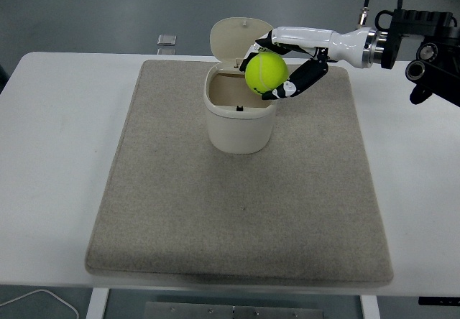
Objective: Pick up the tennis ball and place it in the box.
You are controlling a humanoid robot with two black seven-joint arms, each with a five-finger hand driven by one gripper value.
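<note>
My right hand (284,71) holds the ball (266,72), fingers (302,83) wrapped around it. The ball sits over the right rim of the open box (239,121). The box stands on the mat (237,211).

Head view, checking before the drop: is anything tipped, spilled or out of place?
Nothing stands out. The cream bin stands upright on the beige mat, lid open; the right hand holds the tennis ball at its rim.

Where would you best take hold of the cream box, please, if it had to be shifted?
Grip the cream box around its rounded lower body, coming from its front or left: the open lid stands at the back, and the right robot hand with the tennis ball occupies the right rim.
</note>
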